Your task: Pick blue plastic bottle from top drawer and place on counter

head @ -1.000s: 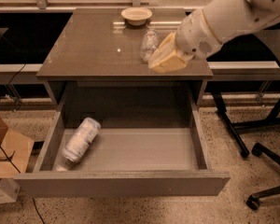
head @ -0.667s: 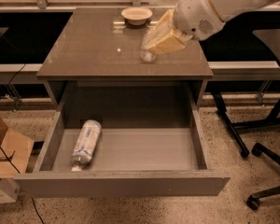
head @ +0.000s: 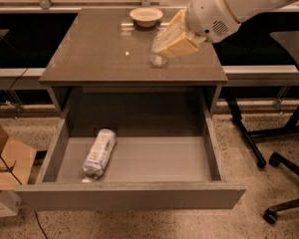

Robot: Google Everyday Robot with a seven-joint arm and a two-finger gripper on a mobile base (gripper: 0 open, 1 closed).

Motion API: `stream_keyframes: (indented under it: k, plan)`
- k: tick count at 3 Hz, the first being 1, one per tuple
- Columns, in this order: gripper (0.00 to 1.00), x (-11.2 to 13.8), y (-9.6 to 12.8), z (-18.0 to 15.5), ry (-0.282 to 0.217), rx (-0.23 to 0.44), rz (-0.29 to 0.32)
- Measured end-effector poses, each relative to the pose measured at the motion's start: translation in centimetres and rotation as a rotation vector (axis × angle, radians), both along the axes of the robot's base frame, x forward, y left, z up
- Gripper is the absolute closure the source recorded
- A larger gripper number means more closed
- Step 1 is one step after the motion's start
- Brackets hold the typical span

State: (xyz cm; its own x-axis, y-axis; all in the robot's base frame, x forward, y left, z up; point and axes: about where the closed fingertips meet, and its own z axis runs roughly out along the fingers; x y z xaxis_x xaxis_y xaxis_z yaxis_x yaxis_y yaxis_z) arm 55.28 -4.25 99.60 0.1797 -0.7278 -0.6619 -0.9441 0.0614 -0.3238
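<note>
1. The tool [head: 175,40] hovers over the right side of the counter [head: 94,59]; I cannot tell whether it is open or closed.
2. A clear glass vessel [head: 157,58] stands just under it, partly hidden.
3. The blue plastic bottle [head: 99,153] lies on its side in the open top drawer [head: 159,158], well below and left of the tool.
4. A bowl [head: 146,16] sits behind it, to the left.

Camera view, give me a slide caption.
Gripper hovers over the counter while the bottle lies in the open top drawer.
</note>
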Motion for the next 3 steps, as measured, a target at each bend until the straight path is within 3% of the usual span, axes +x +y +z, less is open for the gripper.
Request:
stream_keyframes:
  k: [1,2,3]
  plan:
    - [0.12,0.00,0.00,0.00,0.000,0.000,0.000]
    - [0.00,0.00,0.01,0.00,0.000,0.000,0.000]
    - [0.00,0.00,0.01,0.00,0.000,0.000,0.000]
